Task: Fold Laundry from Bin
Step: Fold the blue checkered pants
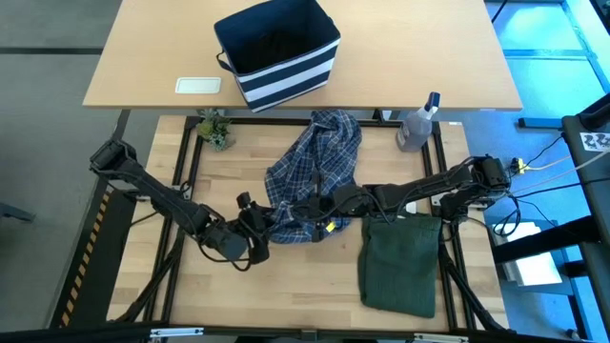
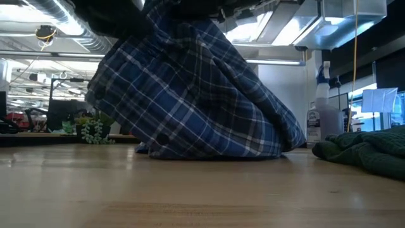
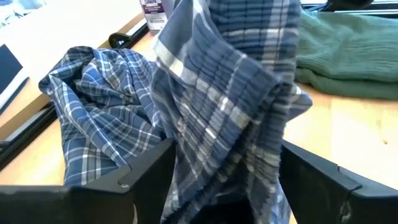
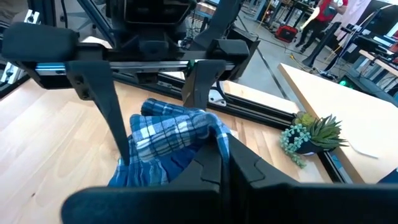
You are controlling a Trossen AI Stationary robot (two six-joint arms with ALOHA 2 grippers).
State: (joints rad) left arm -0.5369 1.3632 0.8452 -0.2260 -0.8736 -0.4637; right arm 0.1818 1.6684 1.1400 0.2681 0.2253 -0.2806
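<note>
The left gripper (image 1: 255, 238) sat at about seven o'clock on the table, and the left wrist view showed its fingers (image 3: 134, 177) spread apart with a hanging fold of the plaid shirt (image 1: 315, 176) draped between them, not yet pinched. The shirt lay crumpled mid-table, its near edge lifted. The right gripper (image 1: 322, 211), just right of centre, was clamped on a bunch of that plaid cloth. The dark olive-green garment (image 1: 400, 262) lay folded at five o'clock, and the bin (image 1: 278, 50) stood at twelve o'clock on the far table. I judged the step to be spreading the shirt for folding; next, the left fingers needed to close on their fold so both arms could draw it flat.
</note>
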